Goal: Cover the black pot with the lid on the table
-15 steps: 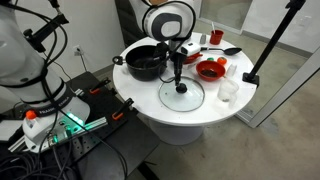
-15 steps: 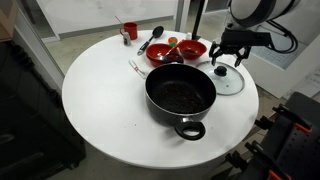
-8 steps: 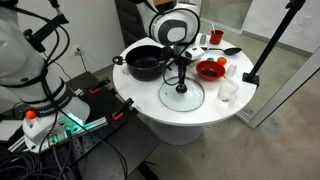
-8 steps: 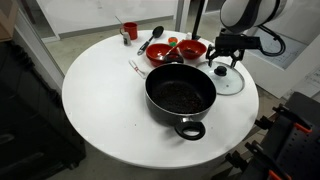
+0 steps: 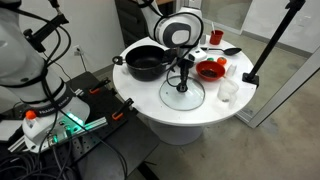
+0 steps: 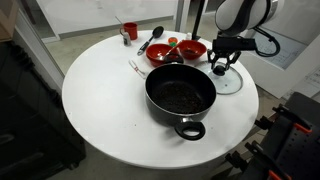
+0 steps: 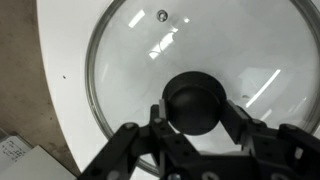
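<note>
While the black pot [image 5: 145, 62] waits uncovered at the left of the table [image 5: 138, 92], your gripper [image 5: 182, 85] stands over the lid [image 5: 183, 97] beside it.

Starting at the left of the exterior view, the pot sits empty and upright, so its rim is free to take the lid. Just to its right the lid lies flat on the white top, knob up, the only part you can grip. In the wrist view your fingers [image 7: 248, 128] are spread to either side of that black knob [image 7: 195, 103] and close against it; I cannot tell whether the pads touch it yet. Further right, the red bowls [image 5: 212, 68] stand apart from the lid, so I judge the short carry left to the pot unobstructed.
</note>
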Robot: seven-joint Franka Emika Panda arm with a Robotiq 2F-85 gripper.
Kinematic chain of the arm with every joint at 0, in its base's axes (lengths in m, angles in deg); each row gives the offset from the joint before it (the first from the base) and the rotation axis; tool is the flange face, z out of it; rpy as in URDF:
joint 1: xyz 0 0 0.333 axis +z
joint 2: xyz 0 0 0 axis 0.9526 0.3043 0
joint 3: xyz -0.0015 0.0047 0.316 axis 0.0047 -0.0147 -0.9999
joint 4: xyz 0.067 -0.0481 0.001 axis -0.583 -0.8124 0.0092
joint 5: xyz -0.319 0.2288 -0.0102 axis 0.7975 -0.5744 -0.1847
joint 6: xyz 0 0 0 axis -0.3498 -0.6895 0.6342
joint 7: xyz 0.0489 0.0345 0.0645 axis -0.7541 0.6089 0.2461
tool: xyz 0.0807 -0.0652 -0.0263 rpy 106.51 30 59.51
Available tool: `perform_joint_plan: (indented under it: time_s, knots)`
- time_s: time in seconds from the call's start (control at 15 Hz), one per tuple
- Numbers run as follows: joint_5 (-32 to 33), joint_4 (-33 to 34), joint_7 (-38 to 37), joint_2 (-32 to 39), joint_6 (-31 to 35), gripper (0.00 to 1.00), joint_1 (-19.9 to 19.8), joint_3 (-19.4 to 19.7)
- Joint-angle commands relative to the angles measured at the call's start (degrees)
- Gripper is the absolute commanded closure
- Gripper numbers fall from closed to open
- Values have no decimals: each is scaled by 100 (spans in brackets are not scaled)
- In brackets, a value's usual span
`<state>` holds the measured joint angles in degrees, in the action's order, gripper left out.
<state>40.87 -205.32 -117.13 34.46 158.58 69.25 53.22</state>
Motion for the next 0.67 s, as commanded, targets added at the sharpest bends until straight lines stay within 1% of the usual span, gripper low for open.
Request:
perform_joint_plan:
  time_s: [0.0, 0.13, 0.47, 0.6]
  knots:
    - [-91, 165, 7, 73, -282, 71, 156, 118]
    - [-81, 96, 124, -96, -456, 75, 107, 85]
    - [47, -135, 275, -464, -717, 75, 133, 131]
    - [103, -269, 273, -625, -706, 75, 157, 157]
